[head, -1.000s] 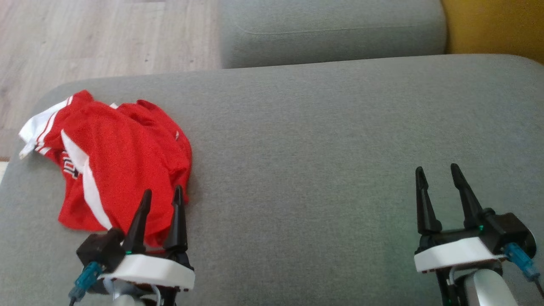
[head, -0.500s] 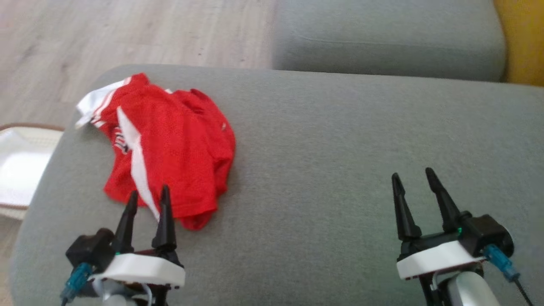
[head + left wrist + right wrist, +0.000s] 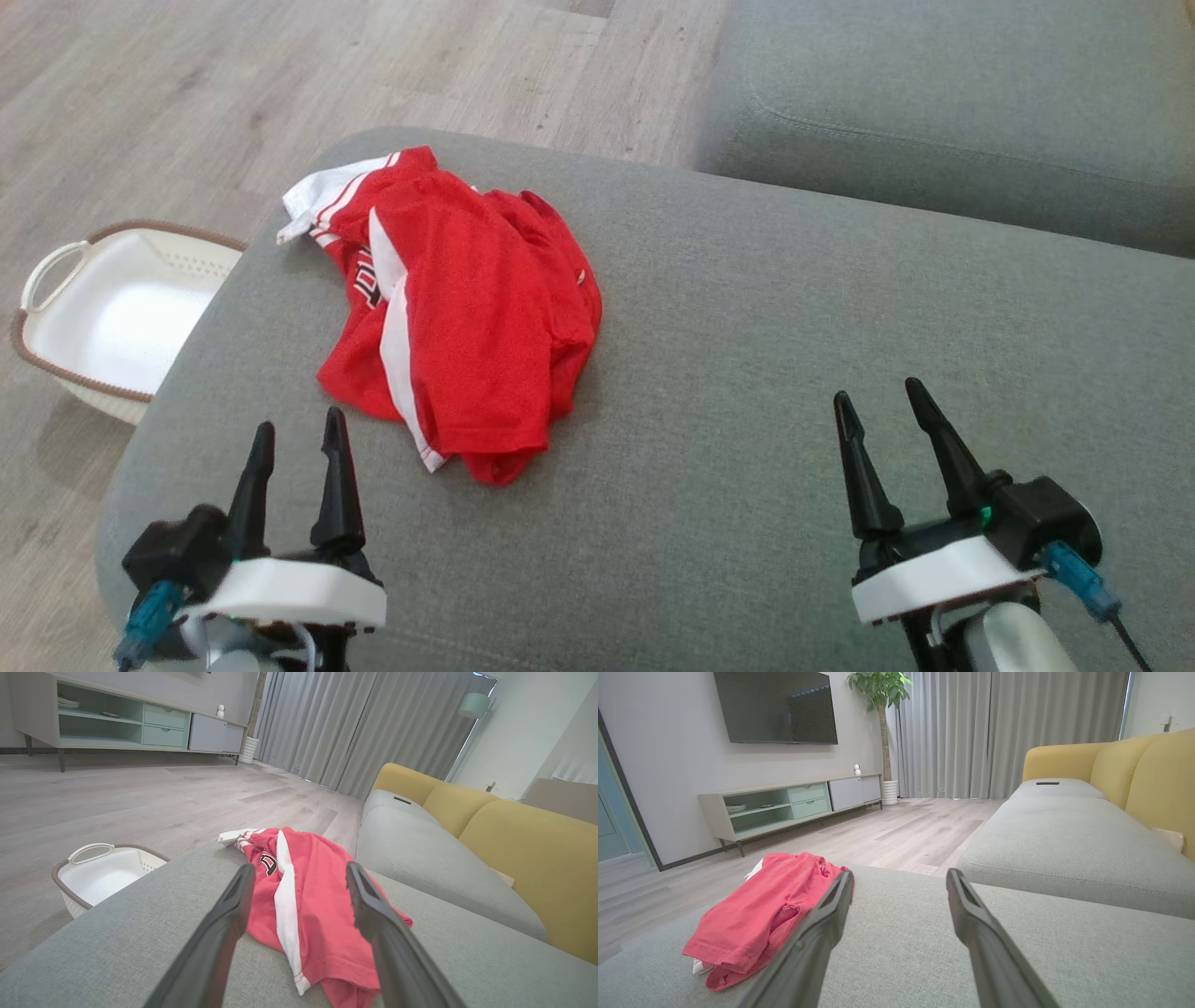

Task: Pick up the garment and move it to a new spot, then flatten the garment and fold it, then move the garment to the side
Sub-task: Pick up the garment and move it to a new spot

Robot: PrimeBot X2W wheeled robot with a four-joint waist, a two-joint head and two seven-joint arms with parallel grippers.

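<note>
The garment (image 3: 467,313) is a red shirt with white stripes, lying crumpled on the left part of a grey cushioned seat (image 3: 794,373). It also lies ahead in the left wrist view (image 3: 308,905) and at the lower left of the right wrist view (image 3: 761,914). My left gripper (image 3: 297,439) hovers open near the seat's front left, just short of the garment's near edge, nothing between its fingers. My right gripper (image 3: 878,397) is open over bare seat far to the right of the garment.
A white basket (image 3: 112,317) with a brown rim stands on the wooden floor left of the seat. A grey and yellow sofa (image 3: 934,103) lies beyond the seat. A TV cabinet (image 3: 789,802) and curtains line the far walls.
The head camera has swung left, so the garment sits more to the centre of the picture and the basket has come into view. Both grippers stay open; the garment lies as before.
</note>
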